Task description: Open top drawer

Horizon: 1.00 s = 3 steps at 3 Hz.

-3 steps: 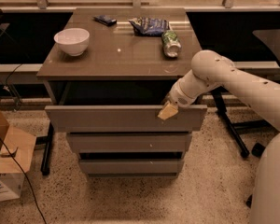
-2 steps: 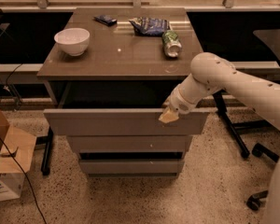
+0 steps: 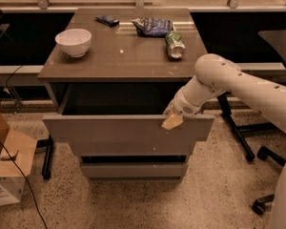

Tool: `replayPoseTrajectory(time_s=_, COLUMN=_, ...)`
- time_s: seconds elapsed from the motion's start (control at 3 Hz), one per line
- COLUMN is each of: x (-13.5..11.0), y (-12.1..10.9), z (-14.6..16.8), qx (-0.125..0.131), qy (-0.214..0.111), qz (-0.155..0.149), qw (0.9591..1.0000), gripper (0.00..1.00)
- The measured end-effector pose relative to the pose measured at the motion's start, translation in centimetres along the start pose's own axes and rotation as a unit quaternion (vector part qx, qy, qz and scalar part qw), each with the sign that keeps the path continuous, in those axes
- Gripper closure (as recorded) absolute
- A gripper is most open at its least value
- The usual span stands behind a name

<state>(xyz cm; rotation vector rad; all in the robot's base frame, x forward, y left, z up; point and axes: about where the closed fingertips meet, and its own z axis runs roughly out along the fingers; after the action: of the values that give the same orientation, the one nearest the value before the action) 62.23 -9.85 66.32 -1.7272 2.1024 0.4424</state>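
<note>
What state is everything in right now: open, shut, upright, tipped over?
top drawer: open, pulled well out.
hand: at the drawer front's top edge, right side.
bowl: upright.
can: lying on its side.
cardboard box: flaps open.

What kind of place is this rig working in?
Probably an office or lab workspace: a rolling chair base at right, a drawer cabinet in the middle, a cardboard box on the floor at left. The gripper sits at the upper right edge of the open top drawer.
</note>
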Motion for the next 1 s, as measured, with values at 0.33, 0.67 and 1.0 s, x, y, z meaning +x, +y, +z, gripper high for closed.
replayPoseTrajectory(time_s=0.33, x=0.0, y=0.0, z=0.0, qx=0.000, qy=0.000, qz=0.000, qw=1.0000, gripper=0.21)
replayPoseTrajectory(time_s=0.67, x=0.6, y=1.0, z=0.4, qx=-0.026, qy=0.027, qz=-0.012, qw=0.9992, gripper=0.01)
replayPoseTrajectory(time_s=1.0, x=2.5, y=4.5, z=1.0, qx=-0.080, qy=0.084, qz=-0.022, qw=0.9930, gripper=0.00)
